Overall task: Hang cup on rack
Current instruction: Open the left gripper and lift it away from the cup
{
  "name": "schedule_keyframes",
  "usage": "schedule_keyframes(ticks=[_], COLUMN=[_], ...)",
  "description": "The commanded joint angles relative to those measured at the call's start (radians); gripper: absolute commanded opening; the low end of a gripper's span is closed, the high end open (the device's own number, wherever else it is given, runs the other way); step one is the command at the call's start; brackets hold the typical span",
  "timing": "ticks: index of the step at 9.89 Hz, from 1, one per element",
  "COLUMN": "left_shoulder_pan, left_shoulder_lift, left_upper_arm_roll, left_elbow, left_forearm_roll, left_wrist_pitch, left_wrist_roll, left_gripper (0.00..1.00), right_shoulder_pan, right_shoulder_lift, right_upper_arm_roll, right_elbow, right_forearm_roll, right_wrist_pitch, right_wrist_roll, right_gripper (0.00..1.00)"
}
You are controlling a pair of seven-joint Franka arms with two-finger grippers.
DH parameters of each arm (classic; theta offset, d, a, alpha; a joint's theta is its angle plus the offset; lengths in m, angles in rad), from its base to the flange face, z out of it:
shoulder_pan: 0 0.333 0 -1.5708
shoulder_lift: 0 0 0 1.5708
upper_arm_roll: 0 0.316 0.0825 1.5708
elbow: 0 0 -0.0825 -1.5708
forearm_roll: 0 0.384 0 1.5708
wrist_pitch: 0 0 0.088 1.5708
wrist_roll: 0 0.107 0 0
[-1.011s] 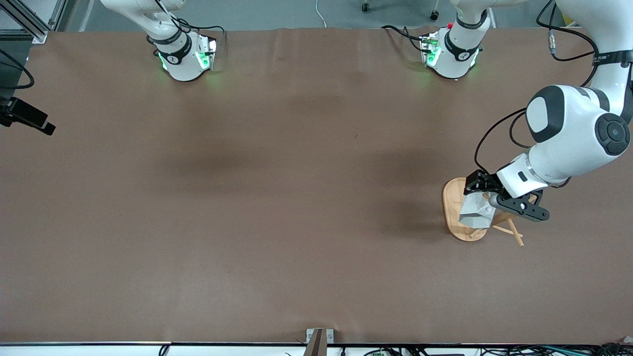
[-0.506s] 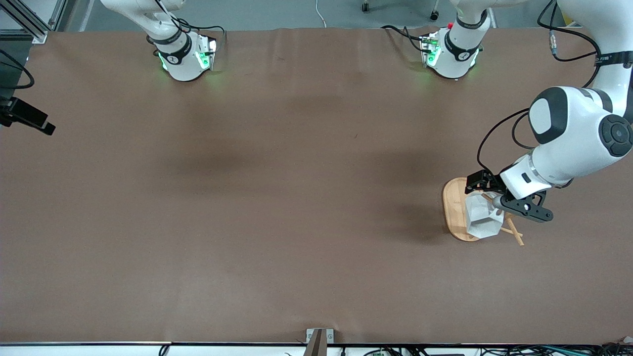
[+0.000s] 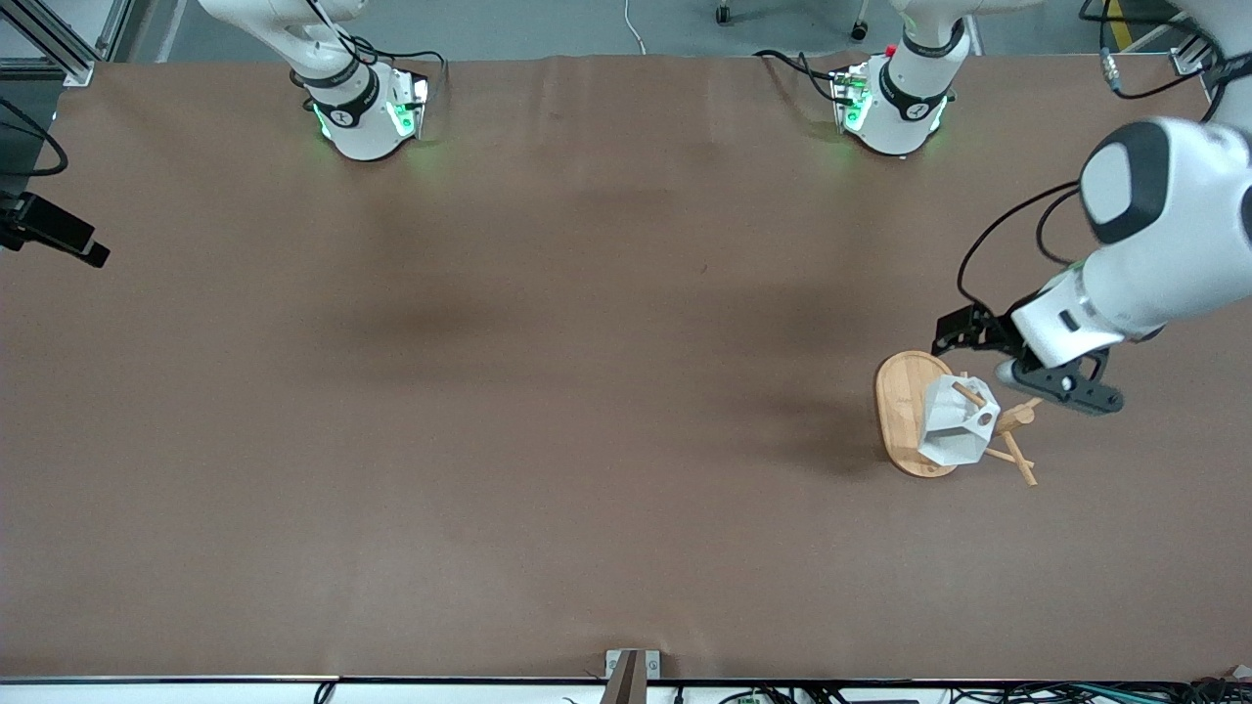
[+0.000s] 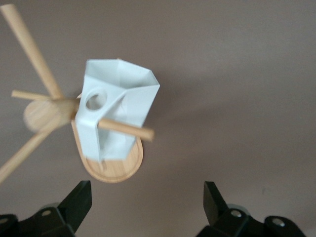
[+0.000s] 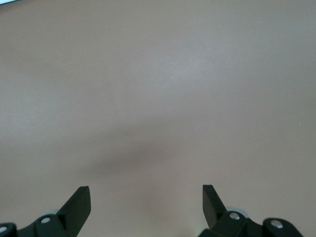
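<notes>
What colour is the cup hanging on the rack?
White cup, best seen in the left wrist view, on the rack.

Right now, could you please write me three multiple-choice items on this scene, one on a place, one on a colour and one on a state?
1. Where is the cup?
A. Lying on the table by the right arm's base
B. Hanging on a peg of the rack
C. Clamped in the left gripper

2. What colour is the cup?
A. White
B. Red
C. Black

3. How does the left gripper stand?
A. Shut on the cup
B. Shut on a peg
C. Open, holding nothing

Answers:
1 B: a peg runs through the cup's handle in the left wrist view.
2 A: its faceted walls show white in both views.
3 C: its fingers are spread wide, apart from the cup, above the rack. The right gripper is open too, over bare table.
</notes>
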Motion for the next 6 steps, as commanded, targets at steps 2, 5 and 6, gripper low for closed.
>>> schedule_keyframes(ticks=[2, 5, 6], left_shoulder_pan=[-0.069, -0.111, -0.134], left_shoulder_lift=[-0.112, -0.153, -0.172], left_upper_arm_roll=[0.007, 0.032, 0.051], left_elbow=[0.033, 0.113, 0.118], left_forearm_roll=[0.202, 0.249, 0.243], left_wrist_pitch=[-0.119, -0.187, -0.238], left_wrist_roll=[-0.042, -0.028, -0.038], left_gripper=[1.00, 1.00, 1.00], right_shoulder_pan=[0.001, 0.003, 0.001], right_shoulder_lift=[-0.014, -0.016, -0.016], right_upper_arm_roll=[-0.006, -0.008, -0.008], right_elbow=[-0.016, -0.019, -0.019], right_forearm_roll=[0.011, -0.007, -0.007], right_wrist_pitch=[0.003, 0.000, 0.000], right_wrist_roll=[-0.003, -0.005, -0.005], right_gripper=[1.00, 1.00, 1.00])
